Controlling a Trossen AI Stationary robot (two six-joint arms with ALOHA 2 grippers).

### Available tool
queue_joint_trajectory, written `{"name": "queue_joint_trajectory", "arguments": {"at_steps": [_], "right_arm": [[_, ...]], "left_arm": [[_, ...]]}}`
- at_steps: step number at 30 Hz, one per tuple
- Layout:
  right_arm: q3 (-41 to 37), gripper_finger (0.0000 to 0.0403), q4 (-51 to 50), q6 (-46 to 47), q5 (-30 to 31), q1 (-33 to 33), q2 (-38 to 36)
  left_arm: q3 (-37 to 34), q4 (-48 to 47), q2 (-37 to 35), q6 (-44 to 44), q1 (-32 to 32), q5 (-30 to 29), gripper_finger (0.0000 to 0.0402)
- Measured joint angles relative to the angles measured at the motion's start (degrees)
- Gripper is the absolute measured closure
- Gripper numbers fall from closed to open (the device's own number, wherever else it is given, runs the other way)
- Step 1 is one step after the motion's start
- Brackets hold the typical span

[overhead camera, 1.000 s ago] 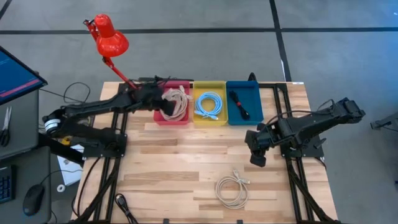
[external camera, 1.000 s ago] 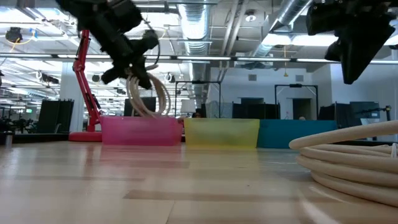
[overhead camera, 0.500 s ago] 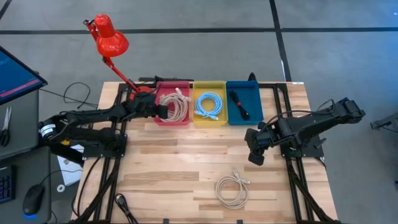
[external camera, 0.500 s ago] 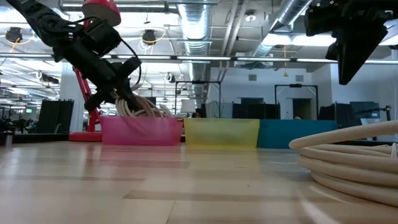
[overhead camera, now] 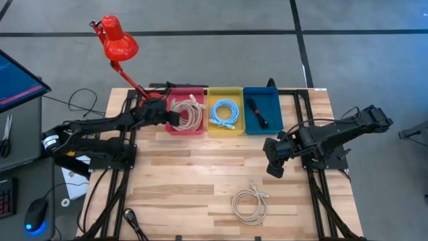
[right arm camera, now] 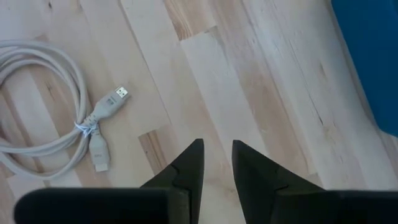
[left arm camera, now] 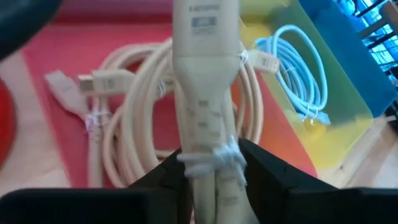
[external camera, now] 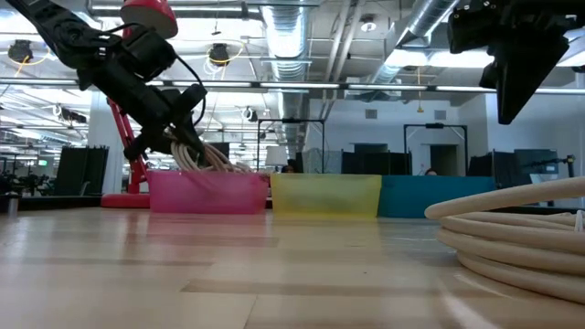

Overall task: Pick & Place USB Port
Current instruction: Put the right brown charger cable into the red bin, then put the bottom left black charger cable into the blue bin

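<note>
My left gripper (overhead camera: 175,118) is at the pink bin (overhead camera: 184,131) at the table's far side, opening to let go of a coiled beige USB cable (overhead camera: 190,112). In the left wrist view the cable's loops (left arm camera: 140,118) and plugs lie in the bin. In the low view my left gripper (external camera: 178,137) slants down to the bin's rim. A second beige coil (overhead camera: 249,204) lies flat on the table's near middle. My right gripper (overhead camera: 274,169) hovers above the table to the right of that coil (right arm camera: 43,118), empty, with a narrow gap between its fingers (right arm camera: 217,163). My left gripper is letting go of the beige cable between its two fingers at the bundled strands by the white tie (left arm camera: 211,160). The fingers slant down from the table's left and lie across the strands. The coil's loops (external camera: 208,157) rest in the pink bin, past the fingers.
A yellow bin (overhead camera: 225,131) holds a light-blue cable, and a blue bin (overhead camera: 275,110) holds a black thing; both stand to the right of the pink bin. A red desk lamp (overhead camera: 118,41) stands at the far left. Bare wood lies in the table's middle.
My left gripper has gone down and a little toward the table's left with the beige cable. The coil hung clear above the pink bin a second ago and now lies in it, with the gripper now opening to let it go. My right gripper has kept still.
</note>
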Motion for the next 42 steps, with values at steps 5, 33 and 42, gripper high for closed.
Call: {"name": "queue_joint_trajectory", "arguments": {"at_steps": [5, 33, 42], "right_arm": [[0.0, 0.0327, 0.0, 0.0, 0.0, 0.0, 0.0], [0.0, 0.0327, 3.8, 0.0, 0.0, 0.0, 0.0], [0.0, 0.0327, 9.2, 0.0, 0.1, 0.0, 0.0]], "left_arm": [[0.0, -0.4, -3.0, 2.6, 3.0, 0.0, 0.0259], [0.0, -2.5, -22.9, -0.1, 4.8, 32.3, 0.0289], [0.0, -5.5, -33.5, -0.7, -9.8, 25.5, 0.0381]]}}
